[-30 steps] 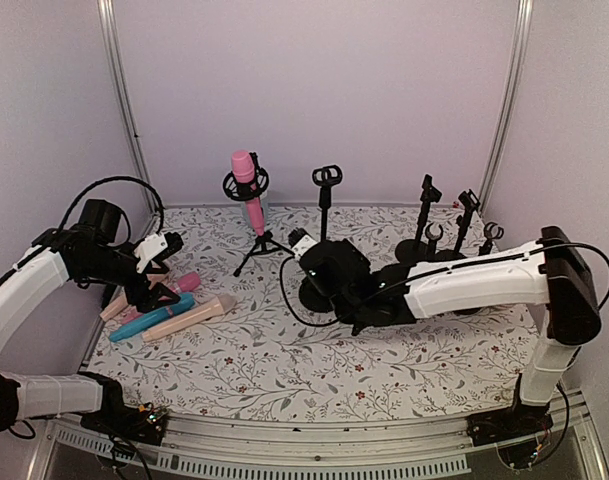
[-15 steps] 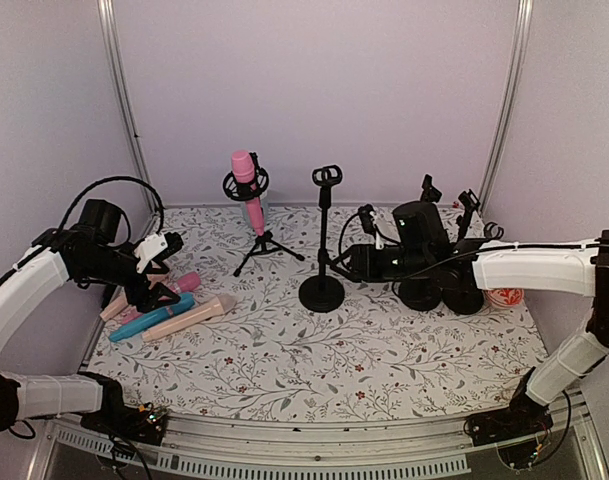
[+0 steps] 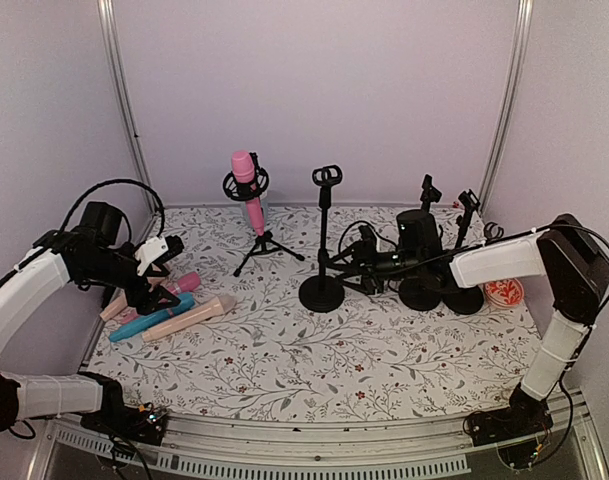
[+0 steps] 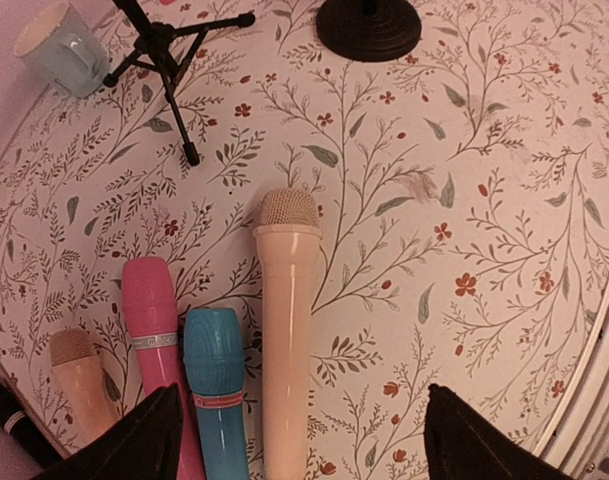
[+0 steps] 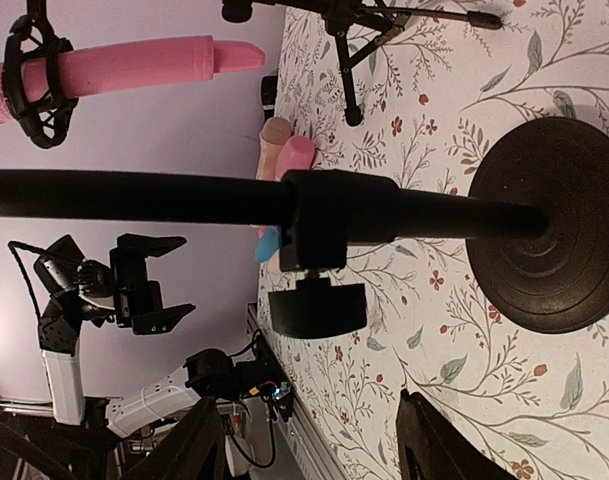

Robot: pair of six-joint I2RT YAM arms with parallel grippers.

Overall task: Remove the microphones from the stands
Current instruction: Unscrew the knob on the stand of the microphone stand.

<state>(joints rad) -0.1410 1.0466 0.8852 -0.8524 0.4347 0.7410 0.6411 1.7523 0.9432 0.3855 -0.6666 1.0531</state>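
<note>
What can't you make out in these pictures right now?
- Right hand, top view: dark against the black stand; contact unclear.
- Pink microphone, right wrist view: head cut off by left edge.
- Lying microphones, left wrist view: lower ends cut off by bottom edge.

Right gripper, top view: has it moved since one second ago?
Yes. The right gripper turned, staying by the round-base stand's pole.

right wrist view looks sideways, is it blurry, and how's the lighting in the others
right wrist view: camera rolled, so the stand pole runs sideways with the table at right; sharp. left wrist view: pinkish tint, cream microphone crisp. top external view: soft even light, faint shadows.
</note>
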